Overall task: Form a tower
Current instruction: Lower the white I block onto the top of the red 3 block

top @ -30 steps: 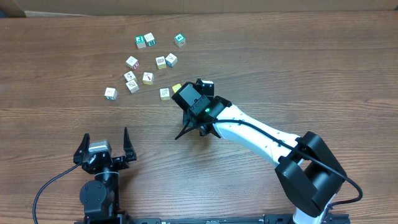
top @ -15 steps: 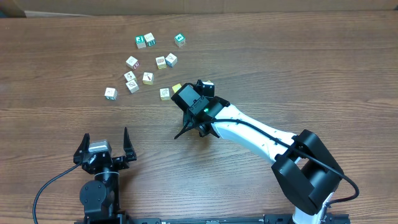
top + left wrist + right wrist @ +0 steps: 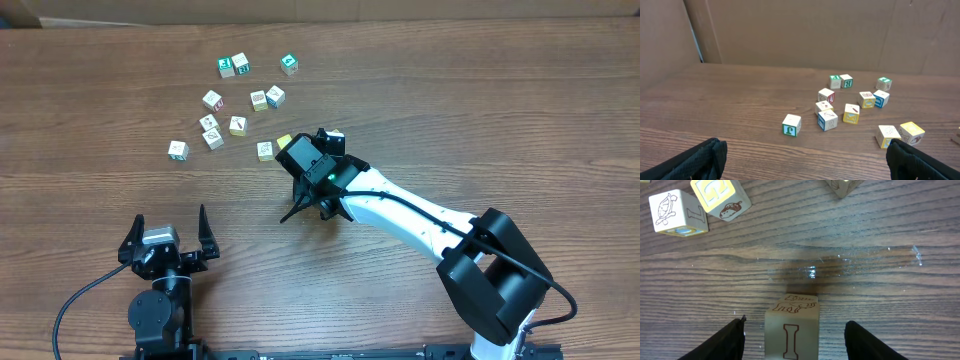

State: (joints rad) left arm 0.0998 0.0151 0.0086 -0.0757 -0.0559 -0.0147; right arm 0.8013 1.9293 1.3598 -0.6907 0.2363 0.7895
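In the right wrist view a pale cube (image 3: 792,327) with a brown letter I and an animal drawing stands between my right gripper's (image 3: 795,321) fingers. A gap shows on each side of it, so the jaws are open. I cannot tell whether it sits on the table or tops a tower, because the right wrist (image 3: 310,165) hides it from overhead. A yellow cube (image 3: 720,197) and a white cube (image 3: 677,212) lie just beyond it. My left gripper (image 3: 802,150) rests open and empty near the front edge (image 3: 168,222).
Several loose cubes are scattered at the back left, among them a green-marked one (image 3: 288,64), a pair (image 3: 233,66) and an outlying one (image 3: 177,149). The right arm (image 3: 420,215) stretches across from the front right corner.
The right arm shifted very slightly a second ago and has stayed put since. The loose cubes and the left arm have not moved.
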